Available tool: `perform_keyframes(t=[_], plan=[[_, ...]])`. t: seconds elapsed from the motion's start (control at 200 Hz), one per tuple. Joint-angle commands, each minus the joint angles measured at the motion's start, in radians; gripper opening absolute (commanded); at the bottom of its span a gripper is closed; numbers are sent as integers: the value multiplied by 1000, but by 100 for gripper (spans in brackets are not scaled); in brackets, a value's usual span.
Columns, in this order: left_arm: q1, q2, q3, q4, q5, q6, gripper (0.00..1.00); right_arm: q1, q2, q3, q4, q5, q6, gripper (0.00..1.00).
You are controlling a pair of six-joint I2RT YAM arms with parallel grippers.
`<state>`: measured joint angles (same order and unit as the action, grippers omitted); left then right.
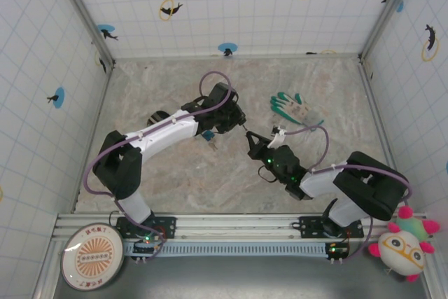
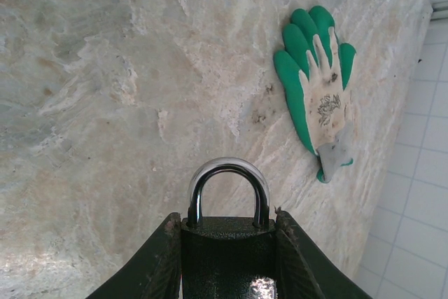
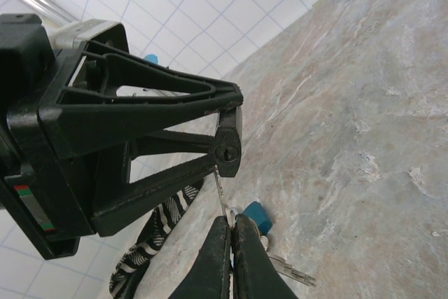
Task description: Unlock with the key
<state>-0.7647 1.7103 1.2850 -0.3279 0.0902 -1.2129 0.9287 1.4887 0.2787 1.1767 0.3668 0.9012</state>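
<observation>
Key (image 3: 222,194) pinched betw. fingers of R hand (image 3: 232,232), which is closed tight on it. Thin blade points up at keyhole end of padlock (image 2: 225,260); tip right at it, can't tell if it's in. L hand (image 2: 227,218) clamped on padlock body, above bench (image 2: 105,89), shackle sticking out past fingertips. Green/white glove (image 2: 318,89) lies flat on bench.

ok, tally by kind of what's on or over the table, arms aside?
Padlock: 1, clamped in the left gripper
Key: 1, pinched by the right gripper
Glove: 1
Small blue item: 1, metal bits beside it too blurred to count
Striped item: 1
Total: 5
</observation>
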Motion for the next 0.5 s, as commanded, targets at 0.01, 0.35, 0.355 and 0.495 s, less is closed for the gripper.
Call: perform_keyframes(t=[0.01,0.35,0.355,0.495], plan=[[2,-17,-6,-2,0,-23,11,9,10,43,57,69,32,0],[2,-15,-3,12,8,-24,12,7,21,61,10,55,44,0],[2,-16,-4,13,9,-24,11,7,21,61,11,55,45,0],[2,-18,-11,21,9,-27,11,7,36,59,21,43,61,0]])
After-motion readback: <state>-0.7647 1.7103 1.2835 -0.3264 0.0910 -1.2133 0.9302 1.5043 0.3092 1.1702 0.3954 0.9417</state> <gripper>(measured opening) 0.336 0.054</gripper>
